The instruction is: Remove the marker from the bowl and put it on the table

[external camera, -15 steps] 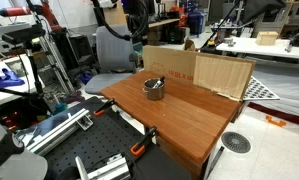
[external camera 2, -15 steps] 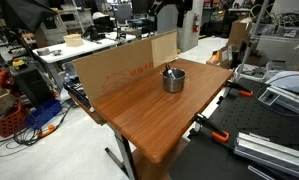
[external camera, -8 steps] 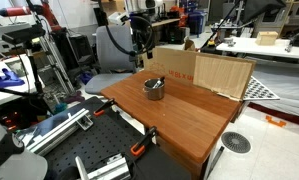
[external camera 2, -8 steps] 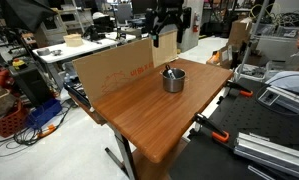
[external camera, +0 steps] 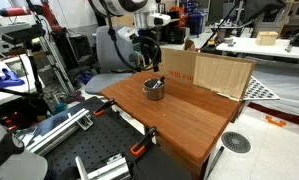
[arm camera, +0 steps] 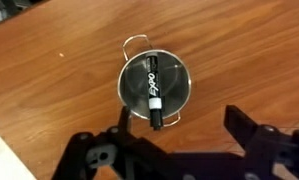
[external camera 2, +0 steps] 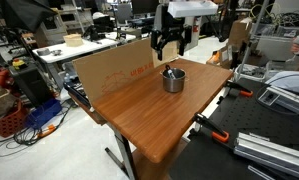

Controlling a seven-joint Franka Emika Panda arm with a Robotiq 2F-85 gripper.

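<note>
The small grey metal bowl stands on the reddish-brown wooden table; it shows in both exterior views. The dark marker with a whitish band lies across the bowl, one end sticking past the rim. In an exterior view it shows as a thin stick in the bowl. My gripper is open and empty, hanging above the bowl; it shows in both exterior views.
Tan cardboard sheets stand along the table's far edge. Orange clamps sit on the black surface beside the near edge. Lab equipment and white tables surround the table.
The arm has come down into view over the bowl, lower in each frame. The bowl and marker have not moved.
</note>
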